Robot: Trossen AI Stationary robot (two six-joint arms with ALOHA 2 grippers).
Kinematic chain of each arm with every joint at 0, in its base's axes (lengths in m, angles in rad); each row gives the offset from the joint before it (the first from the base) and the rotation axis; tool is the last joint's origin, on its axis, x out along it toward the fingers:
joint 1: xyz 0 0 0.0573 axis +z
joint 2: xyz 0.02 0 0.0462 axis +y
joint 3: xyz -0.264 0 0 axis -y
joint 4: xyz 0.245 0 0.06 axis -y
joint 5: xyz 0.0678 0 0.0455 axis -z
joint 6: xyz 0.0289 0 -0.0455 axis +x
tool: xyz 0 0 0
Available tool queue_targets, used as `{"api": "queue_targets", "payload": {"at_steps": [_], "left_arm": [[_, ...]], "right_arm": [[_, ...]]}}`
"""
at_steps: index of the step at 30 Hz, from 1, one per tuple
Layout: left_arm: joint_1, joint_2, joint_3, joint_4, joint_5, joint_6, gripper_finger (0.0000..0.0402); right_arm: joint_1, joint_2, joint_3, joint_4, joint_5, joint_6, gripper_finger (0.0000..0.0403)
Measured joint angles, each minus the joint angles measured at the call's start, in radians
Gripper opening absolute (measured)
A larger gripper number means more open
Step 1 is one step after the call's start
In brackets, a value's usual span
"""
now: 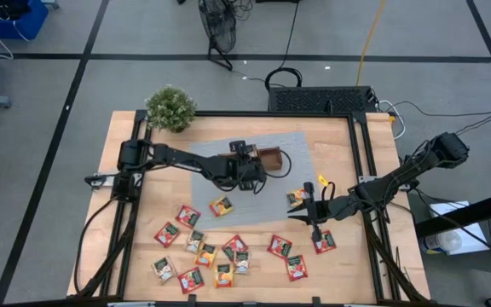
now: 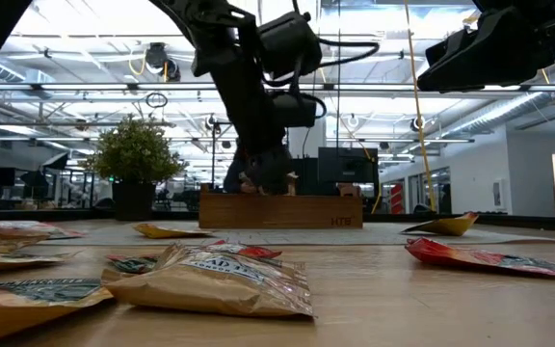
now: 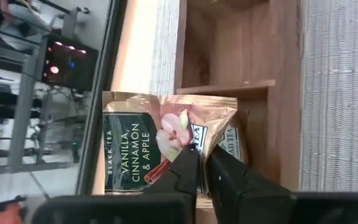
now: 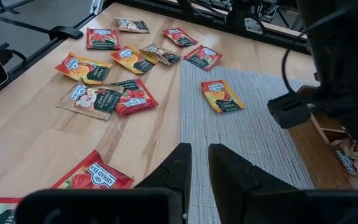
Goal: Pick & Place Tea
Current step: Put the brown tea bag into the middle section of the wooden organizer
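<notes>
Wooden tray (image 3: 278, 124) holds a tea packet (image 3: 166, 140).

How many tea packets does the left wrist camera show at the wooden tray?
2. One gold square tea packet in the left pincer over the brown wooden tray; one pale packet in its compartment behind. More may be hidden.

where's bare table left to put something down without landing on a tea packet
The wood strip between the plant and the left arm's base is bare, and so is the grey mat just in front of the wooden tray. The front is crowded: tea packets lie scattered from the mat's front edge to the table's near edge.
</notes>
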Motion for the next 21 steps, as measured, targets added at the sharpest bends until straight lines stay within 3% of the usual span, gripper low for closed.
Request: {"api": "queue_targets", "payload": {"at_steps": [14, 21], "left_arm": [[-0.007, 0.000, -0.003, -0.008, 0.005, -0.026, 0.0163], [-0.014, 0.000, -0.002, -0.007, -0.010, -0.024, 0.0206]], "right_arm": [[0.000, 0.000, 0.000, 0.001, -0.001, 0.000, 0.0043], [0.000, 0.000, 0.000, 0.001, -0.001, 0.000, 0.0043]]}}
